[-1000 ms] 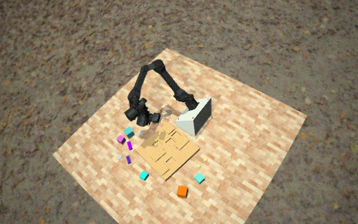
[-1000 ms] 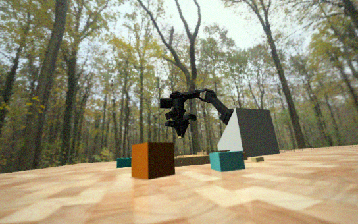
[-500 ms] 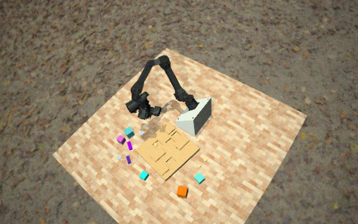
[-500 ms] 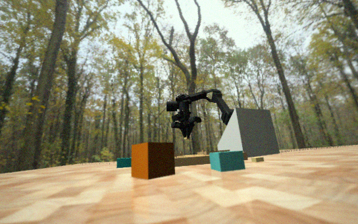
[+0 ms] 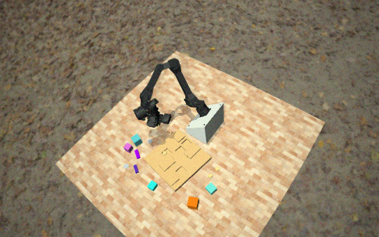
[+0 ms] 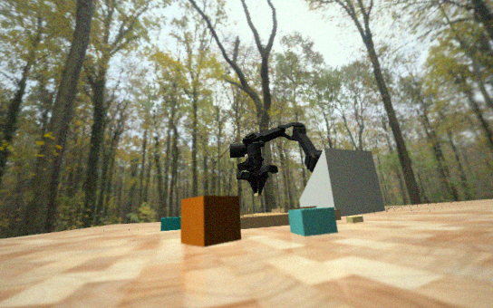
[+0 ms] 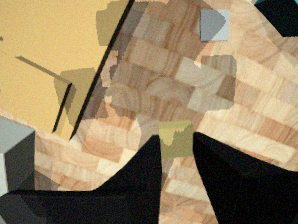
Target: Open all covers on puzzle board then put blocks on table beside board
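My gripper (image 7: 174, 140) (image 5: 163, 120) (image 6: 258, 187) is shut on a small olive-yellow block (image 7: 176, 137) and holds it in the air over the table, just off the edge of the tan puzzle board (image 7: 60, 36) (image 5: 175, 182) (image 6: 265, 220). The board's covers show as raised tan plates with dark gaps. A small yellow block (image 5: 164, 153) still shows on the board. On the table beside the gripper lie a small grey block (image 7: 214, 24) (image 5: 150, 141) and a teal block (image 5: 136, 139).
Left of the board lie a magenta block (image 5: 128, 147), two purple blocks (image 5: 137, 153) (image 5: 136, 169) and a pale grey one (image 5: 126, 166). In front lie cyan blocks (image 5: 152, 185) (image 5: 210, 188) (image 6: 313, 220), an orange block (image 5: 192, 202) (image 6: 210, 219) and small yellow ones (image 5: 217, 169). The grey arm base (image 5: 205, 125) (image 6: 344, 181) stands behind.
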Motion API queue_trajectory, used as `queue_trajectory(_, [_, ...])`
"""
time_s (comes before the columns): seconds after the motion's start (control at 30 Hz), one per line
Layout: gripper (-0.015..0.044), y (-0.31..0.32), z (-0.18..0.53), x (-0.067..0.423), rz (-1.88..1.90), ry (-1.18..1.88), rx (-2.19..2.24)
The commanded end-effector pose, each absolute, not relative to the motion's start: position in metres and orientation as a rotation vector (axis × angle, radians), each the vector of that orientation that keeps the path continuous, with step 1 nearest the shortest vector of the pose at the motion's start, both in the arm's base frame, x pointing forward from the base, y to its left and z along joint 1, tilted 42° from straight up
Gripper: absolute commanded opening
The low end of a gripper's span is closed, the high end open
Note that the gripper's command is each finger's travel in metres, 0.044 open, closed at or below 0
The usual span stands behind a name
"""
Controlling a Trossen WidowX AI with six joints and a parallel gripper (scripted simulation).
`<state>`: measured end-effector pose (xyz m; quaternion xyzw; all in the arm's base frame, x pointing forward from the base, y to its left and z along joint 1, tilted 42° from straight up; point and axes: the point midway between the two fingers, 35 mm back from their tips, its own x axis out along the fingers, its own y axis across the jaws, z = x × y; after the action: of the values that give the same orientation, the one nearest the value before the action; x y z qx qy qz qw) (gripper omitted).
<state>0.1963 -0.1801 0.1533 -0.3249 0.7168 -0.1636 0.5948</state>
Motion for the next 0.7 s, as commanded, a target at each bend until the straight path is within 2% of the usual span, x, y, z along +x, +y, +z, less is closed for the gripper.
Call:
queue_trajectory(0.0, [0.008,-0.184,0.147,0.197,-0.371,1.665,-0.756])
queue_trajectory(0.67, [0.008,-0.206,0.123,0.197,-0.371,1.665,-0.754])
